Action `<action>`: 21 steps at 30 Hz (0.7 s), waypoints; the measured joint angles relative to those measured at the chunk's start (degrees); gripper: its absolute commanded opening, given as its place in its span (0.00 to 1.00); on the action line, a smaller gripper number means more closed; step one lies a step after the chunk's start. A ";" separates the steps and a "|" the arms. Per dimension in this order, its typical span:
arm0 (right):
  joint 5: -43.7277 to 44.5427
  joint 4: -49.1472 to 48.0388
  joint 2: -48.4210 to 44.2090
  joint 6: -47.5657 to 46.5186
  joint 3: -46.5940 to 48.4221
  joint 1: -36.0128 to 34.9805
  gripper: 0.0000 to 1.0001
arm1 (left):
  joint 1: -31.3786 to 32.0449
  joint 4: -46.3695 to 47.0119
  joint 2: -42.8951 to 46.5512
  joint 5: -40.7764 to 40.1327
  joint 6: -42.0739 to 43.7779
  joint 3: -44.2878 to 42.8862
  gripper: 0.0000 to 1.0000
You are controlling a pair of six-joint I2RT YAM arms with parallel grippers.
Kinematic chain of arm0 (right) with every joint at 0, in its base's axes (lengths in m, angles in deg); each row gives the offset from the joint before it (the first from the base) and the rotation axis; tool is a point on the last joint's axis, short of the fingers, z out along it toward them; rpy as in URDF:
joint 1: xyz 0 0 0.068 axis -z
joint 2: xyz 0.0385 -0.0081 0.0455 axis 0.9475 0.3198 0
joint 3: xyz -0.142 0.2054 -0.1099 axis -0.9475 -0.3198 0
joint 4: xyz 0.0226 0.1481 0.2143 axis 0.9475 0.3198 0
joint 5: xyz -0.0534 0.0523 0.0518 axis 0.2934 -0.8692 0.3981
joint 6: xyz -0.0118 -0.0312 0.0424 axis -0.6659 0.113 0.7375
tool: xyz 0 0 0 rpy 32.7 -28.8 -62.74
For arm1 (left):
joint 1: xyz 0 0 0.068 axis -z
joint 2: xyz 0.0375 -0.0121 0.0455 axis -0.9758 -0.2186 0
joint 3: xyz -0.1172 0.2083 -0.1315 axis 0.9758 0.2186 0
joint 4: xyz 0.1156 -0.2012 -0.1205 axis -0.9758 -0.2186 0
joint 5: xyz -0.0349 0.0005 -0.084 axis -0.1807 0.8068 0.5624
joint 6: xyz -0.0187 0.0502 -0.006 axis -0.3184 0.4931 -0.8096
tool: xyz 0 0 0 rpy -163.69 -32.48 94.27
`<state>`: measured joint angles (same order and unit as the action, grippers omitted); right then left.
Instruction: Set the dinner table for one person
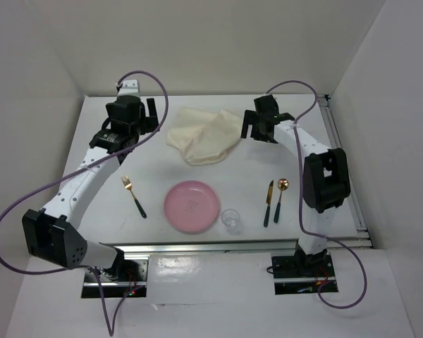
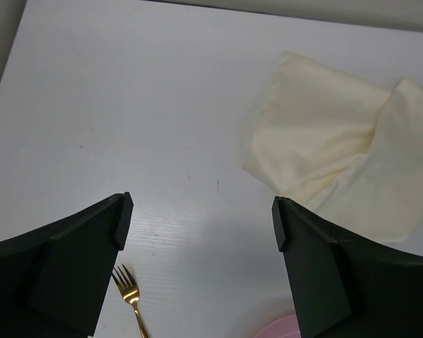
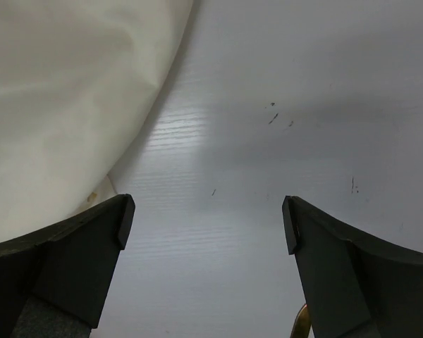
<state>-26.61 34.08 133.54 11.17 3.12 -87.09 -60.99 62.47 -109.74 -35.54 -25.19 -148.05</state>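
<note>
On the white dinner table (image 1: pixel 113 151), a pink plate (image 1: pixel 191 206) lies near the front with a small clear glass (image 1: pixel 230 219) at its right. A gold fork (image 1: pixel 133 195) lies to the plate's left; a gold knife (image 1: pixel 268 203) and spoon (image 1: pixel 280 198) lie to its right. A crumpled cream cloth (image 1: pixel 204 135) lies at the back middle. My left gripper (image 1: pixel 152 110) hovers open and empty left of the cloth; its wrist view shows the gripper (image 2: pixel 201 215), fork (image 2: pixel 129 294) and cloth (image 2: pixel 324 148). My right gripper (image 1: pixel 256 128) hovers open and empty by the cloth's right edge (image 3: pixel 63 91).
White walls enclose the table on the left, back and right. A metal rail (image 1: pixel 342 162) runs along the right edge. Purple cables loop over both arms. A gold cutlery tip (image 3: pixel 303 322) shows at the bottom of the right wrist view.
</note>
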 measured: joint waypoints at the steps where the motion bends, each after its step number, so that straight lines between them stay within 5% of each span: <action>1: 0.07 -0.39 -0.52 0.00 -0.37 0.00 1.00 | 0.00 0.72 0.59 -0.74 -0.07 0.22 1.00; 9: -1.03 -2.29 -5.90 0.00 -3.80 0.20 1.00 | -0.04 -0.42 -0.85 -0.31 -3.15 -1.09 1.00; 21: -11.78 -6.01 -5.92 0.31 -4.92 -3.63 1.00 | -1.16 -2.60 -19.54 20.33 -12.90 -2.34 1.00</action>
<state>-38.39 28.07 127.62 11.48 -1.79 -90.72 -62.15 59.87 -129.28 -15.21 -38.09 -150.39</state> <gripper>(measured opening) 0.999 1.001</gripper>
